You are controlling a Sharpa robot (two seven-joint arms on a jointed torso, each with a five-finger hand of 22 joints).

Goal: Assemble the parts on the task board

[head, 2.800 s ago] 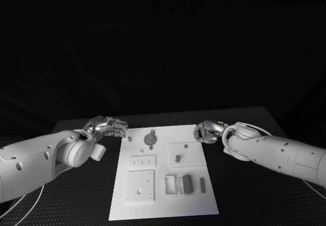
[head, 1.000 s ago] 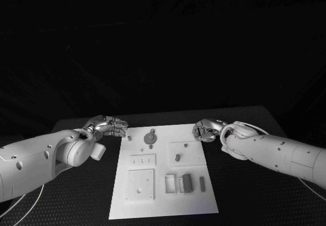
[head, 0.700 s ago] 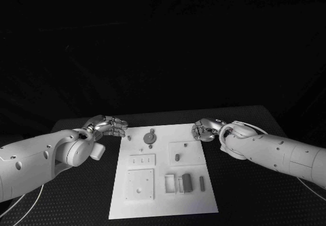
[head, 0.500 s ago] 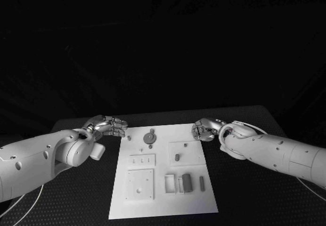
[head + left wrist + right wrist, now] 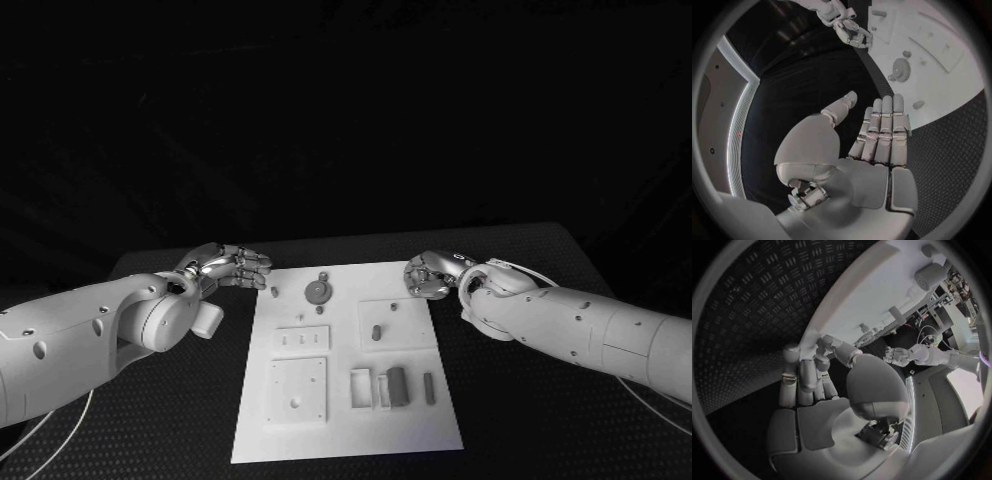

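A: Where is the task board [image 5: 353, 400] sitting?

B: Flat in the middle of the black desk [image 5: 548, 400], long side running away from the robot. Everything else I'll place against it.

A: And the left hand [image 5: 228, 268]?

B: Just off the board's far left corner, over the desk. From the head camera its fingers look bunched. The left wrist view tells more: the left hand [image 5: 873, 135] has its fingers straight and side by side, thumb standing away, palm bare, nothing held.

A: The right hand [image 5: 433, 275]?

B: At the board's far right edge, near the corner. In the head view it reads as a curled knot. The right wrist camera shows the right hand [image 5: 814, 370] with fingers bent inward beside the board's edge [image 5: 879, 285]; whether they pinch anything small I cannot tell.

A: The parts?

B: The head view lays them out. A round toothed disc [image 5: 316, 293] lies near the board's far end, with a small peg [image 5: 323, 277] just beyond it. A small dark peg lies on a raised square toward the board's right side. Near the board's near right corner, a dark block [image 5: 395, 381] stands beside a pale frame, and a thin bar [image 5: 428, 383] lies just right of it.

A: Does a wrist view add anything there?

B: The left wrist camera shows the toothed disc [image 5: 900, 69] closer, its teeth plain, and the right hand [image 5: 851, 31] curled at the board's opposite edge
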